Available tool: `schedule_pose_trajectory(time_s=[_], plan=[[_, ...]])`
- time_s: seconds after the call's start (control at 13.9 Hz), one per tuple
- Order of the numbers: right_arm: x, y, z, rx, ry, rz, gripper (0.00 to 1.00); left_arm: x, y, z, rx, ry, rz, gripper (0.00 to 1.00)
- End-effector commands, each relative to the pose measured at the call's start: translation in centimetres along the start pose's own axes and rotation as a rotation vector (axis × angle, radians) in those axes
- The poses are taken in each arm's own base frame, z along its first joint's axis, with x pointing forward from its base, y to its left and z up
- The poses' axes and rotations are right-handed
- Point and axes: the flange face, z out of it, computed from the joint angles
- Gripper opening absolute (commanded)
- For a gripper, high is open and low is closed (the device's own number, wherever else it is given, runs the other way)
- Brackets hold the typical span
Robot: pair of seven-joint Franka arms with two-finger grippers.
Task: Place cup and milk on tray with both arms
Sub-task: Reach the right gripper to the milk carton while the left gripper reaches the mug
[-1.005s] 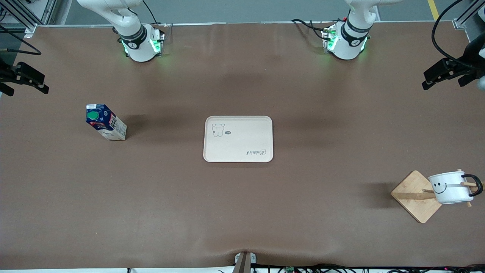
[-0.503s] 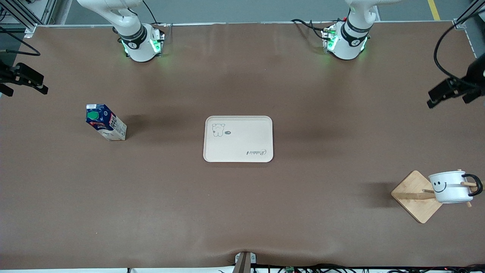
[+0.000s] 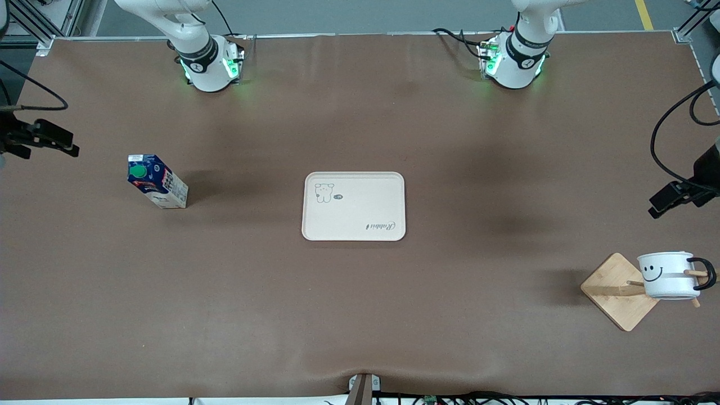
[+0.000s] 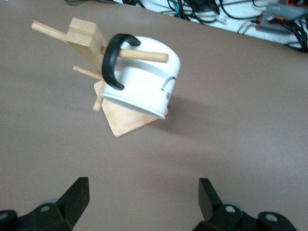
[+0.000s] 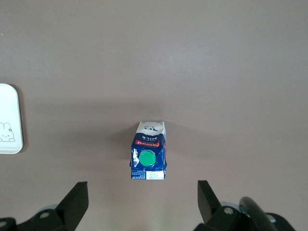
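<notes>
The cup (image 3: 666, 275), white with a smiley face, hangs by its black handle on a peg of a wooden stand (image 3: 616, 289) at the left arm's end of the table. It also shows in the left wrist view (image 4: 144, 79). My left gripper (image 3: 672, 199) hovers over the table close to the stand, open and empty (image 4: 143, 197). The milk (image 3: 157, 183) stands upright toward the right arm's end and shows in the right wrist view (image 5: 149, 156). My right gripper (image 3: 50, 140) hovers over the table edge near the milk, open and empty (image 5: 143, 199). The tray (image 3: 354, 206) lies bare at mid-table.
The stand has a diamond-shaped wooden base and several thin pegs (image 4: 50, 31) sticking out round the cup. A corner of the tray shows in the right wrist view (image 5: 9, 120). Cables lie along the table's near edge (image 3: 450, 398).
My left gripper has moved toward the cup's stand. My right gripper has shifted a little toward the milk. Cup, milk and tray have not moved.
</notes>
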Motion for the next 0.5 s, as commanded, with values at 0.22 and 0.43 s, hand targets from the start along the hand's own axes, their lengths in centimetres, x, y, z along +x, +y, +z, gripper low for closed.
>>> schedule_pose_trajectory(time_s=[0.22,0.43], plan=[[4.1,0.7,7.8,-0.01,-0.152,-0.006,1.0,0.0,-0.3,4.5,-0.026,0.105,-0.097,1.0],[4.9,0.8,11.4,-0.006,-0.213,-0.004,1.0,0.0,-0.1,7.2,-0.047,0.158,-0.141,1.0]])
